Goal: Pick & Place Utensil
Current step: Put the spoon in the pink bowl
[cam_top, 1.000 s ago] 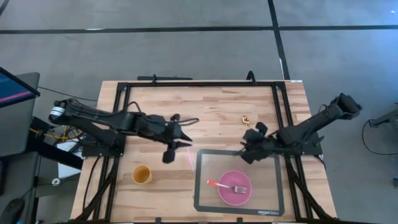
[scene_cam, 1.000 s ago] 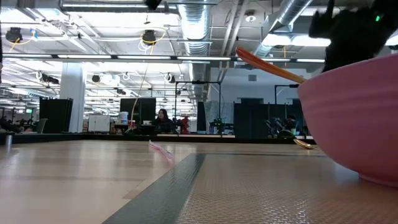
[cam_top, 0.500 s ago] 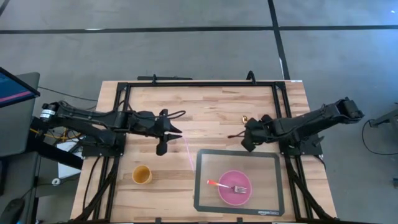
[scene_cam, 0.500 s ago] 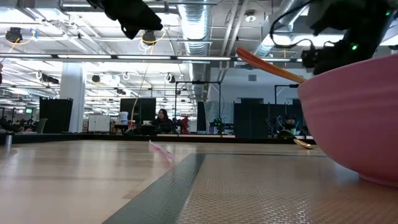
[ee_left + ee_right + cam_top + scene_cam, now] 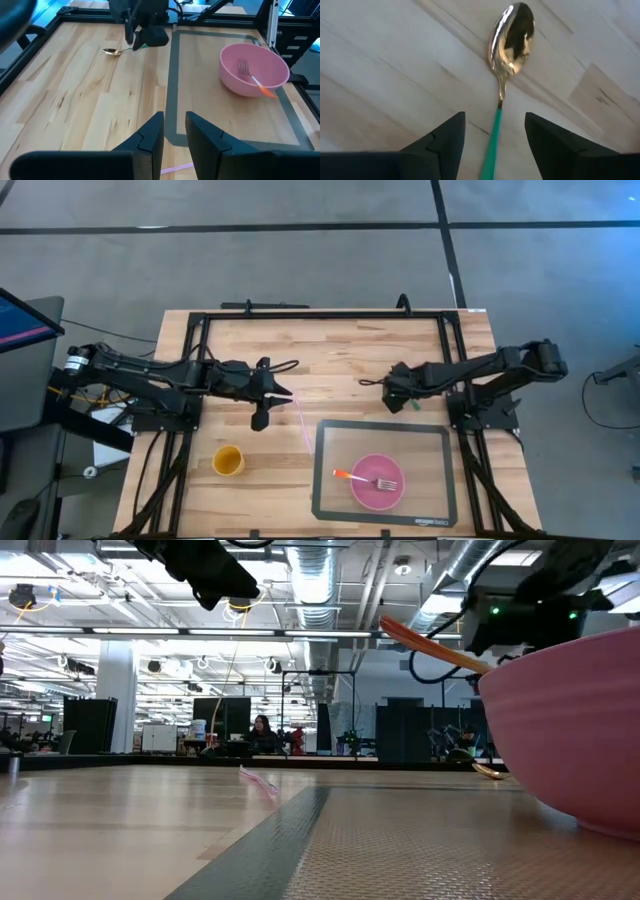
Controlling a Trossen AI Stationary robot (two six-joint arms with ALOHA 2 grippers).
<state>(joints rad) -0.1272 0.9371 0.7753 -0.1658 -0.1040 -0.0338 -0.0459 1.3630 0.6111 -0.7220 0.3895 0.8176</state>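
**Right tool now over the spoon, fingers spread**

Right tool (image 5: 397,390) has pulled back from the mat corner since a second ago and moved a little toward the far side of the worktop (image 5: 340,350). It now sits right over the spoon (image 5: 507,60). From its wrist cam: fingers spread wide, one each side of the spoon's green handle, not touching it. The gold bowl of the spoon points away from the tool and lies flat on the wood. From the left wrist cam the spoon (image 5: 116,51) lies just beside the far edge of the grey mat (image 5: 330,480), with the right tool (image 5: 145,32) standing over its handle.

Left tool (image 5: 268,392) is hovering left of centre, about where it was half a second ago, pulled back left from its spot a second ago. Fingers (image 5: 150,135) show a narrow gap, nothing between them.

Pink bowl (image 5: 377,480) sits on the mat, near right, with the orange-handled fork (image 5: 366,478) resting in it; both unchanged. Pink straw (image 5: 302,420) lies on the wood just left of the mat. Yellow cup (image 5: 228,461) stands near left, unmoved.
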